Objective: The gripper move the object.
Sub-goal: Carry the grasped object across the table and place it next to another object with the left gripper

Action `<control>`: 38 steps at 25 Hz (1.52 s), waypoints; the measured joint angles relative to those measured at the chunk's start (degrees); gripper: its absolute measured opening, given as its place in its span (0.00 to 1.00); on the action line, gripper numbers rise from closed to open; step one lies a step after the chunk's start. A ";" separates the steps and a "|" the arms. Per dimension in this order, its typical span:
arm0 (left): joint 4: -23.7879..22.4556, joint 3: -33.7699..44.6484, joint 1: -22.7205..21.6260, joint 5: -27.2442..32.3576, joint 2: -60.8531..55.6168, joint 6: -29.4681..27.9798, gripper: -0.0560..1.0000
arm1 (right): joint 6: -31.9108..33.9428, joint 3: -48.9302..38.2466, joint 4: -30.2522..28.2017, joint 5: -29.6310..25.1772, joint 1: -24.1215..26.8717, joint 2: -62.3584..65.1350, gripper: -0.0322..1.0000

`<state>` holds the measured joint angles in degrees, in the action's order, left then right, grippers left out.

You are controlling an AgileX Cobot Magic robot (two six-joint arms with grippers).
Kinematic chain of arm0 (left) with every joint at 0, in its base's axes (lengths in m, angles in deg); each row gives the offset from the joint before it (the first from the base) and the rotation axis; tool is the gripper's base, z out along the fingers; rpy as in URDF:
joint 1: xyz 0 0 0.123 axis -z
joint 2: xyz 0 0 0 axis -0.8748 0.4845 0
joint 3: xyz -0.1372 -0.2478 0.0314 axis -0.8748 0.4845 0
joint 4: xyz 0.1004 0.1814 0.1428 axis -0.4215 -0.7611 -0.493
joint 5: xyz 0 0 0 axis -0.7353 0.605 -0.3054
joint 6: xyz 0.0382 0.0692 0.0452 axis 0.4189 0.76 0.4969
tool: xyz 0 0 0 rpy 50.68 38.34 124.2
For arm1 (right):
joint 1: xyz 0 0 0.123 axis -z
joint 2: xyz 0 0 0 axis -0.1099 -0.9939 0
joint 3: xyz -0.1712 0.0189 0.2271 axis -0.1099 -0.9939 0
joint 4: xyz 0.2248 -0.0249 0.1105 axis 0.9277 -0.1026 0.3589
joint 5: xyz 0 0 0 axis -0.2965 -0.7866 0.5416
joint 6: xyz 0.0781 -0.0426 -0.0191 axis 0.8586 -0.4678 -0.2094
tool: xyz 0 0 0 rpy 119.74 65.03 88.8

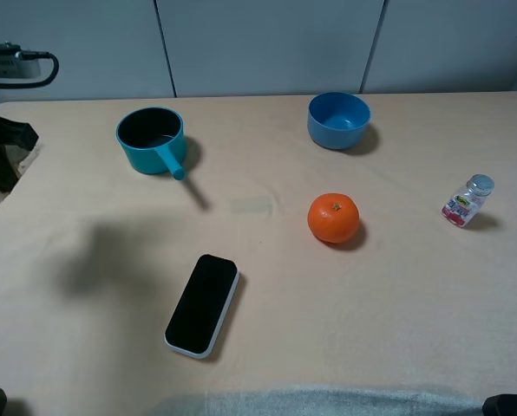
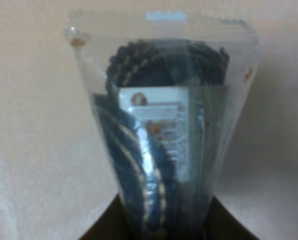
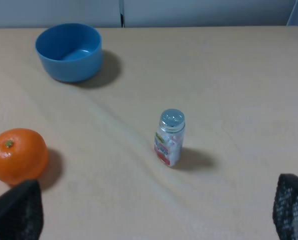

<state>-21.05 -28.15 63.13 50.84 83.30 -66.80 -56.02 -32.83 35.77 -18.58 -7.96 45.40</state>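
Left tool (image 2: 164,230) is clamped on one end of a small clear crinkly plastic packet (image 2: 164,125) of dark contents, held over the beige table (image 2: 29,125). Right tool (image 3: 156,200) hangs spread wide, nearest a small clear pink-labelled bottle (image 3: 169,137), with a round orange fruit (image 3: 16,155) and a blue plastic bowl (image 3: 69,50) farther off.

On the desk (image 1: 397,329), the pot (image 1: 150,139) stands rear left, the bowl (image 1: 338,120) rear right, the orange (image 1: 333,217) before the bowl, the bottle (image 1: 467,201) far right, the phone (image 1: 203,305) front left of the orange, and the packet (image 2: 164,125) in the left end effector (image 2: 164,231).
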 joint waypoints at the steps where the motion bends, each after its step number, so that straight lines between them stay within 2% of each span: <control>1: 0.00 -1.12 0.31 1.25 -0.05 0.00 0.23 | 0.00 0.00 0.00 0.00 0.00 0.00 0.70; 14: -0.23 -13.18 9.24 7.72 -0.05 -5.52 0.23 | 0.00 0.00 0.00 0.00 0.00 0.00 0.70; 27: -3.09 -15.20 18.09 8.69 0.26 -10.57 0.23 | 0.00 0.00 0.05 0.00 0.00 0.00 0.70; 38: -3.23 -27.38 27.83 10.52 12.94 -10.79 0.23 | 0.00 0.00 0.10 0.00 0.00 0.00 0.70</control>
<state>-24.28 -55.53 90.96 61.36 96.24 -77.60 -56.02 -32.83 35.87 -18.58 -7.96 45.40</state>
